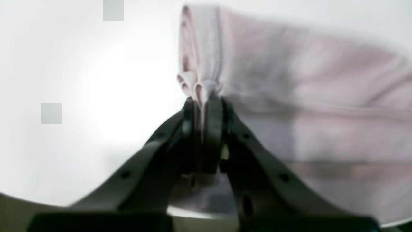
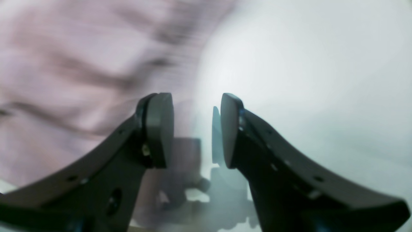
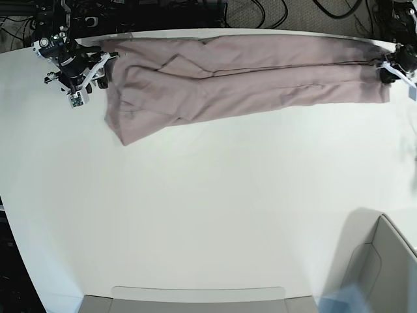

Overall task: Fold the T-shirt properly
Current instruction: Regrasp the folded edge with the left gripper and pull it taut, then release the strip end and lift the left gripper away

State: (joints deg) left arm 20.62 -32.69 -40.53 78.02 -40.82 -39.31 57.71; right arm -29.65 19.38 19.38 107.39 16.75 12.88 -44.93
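A: T-shirt [image 3: 241, 75], one only, lies stretched in a long pink band across the far edge of the white table [image 3: 215, 215]. On the base view's left, the right gripper [image 2: 196, 129] hovers at the shirt's wider end, jaws apart with nothing between them.

B: And at the other end?

A: The left gripper [image 1: 204, 109] is clamped on a bunched, layered edge of the cloth, pulling the narrow end out toward the table's corner.

B: How should it handle?

A: Likely light and limp. The fabric wrinkles and droops, so it won't hold shape by itself. Corners and hems look like the best places to pinch, taking all the layers together, or the folded edge could slip apart.

B: The count?

A: One shirt, two grippers, and two grey bins, one at the lower right and one at the bottom centre.
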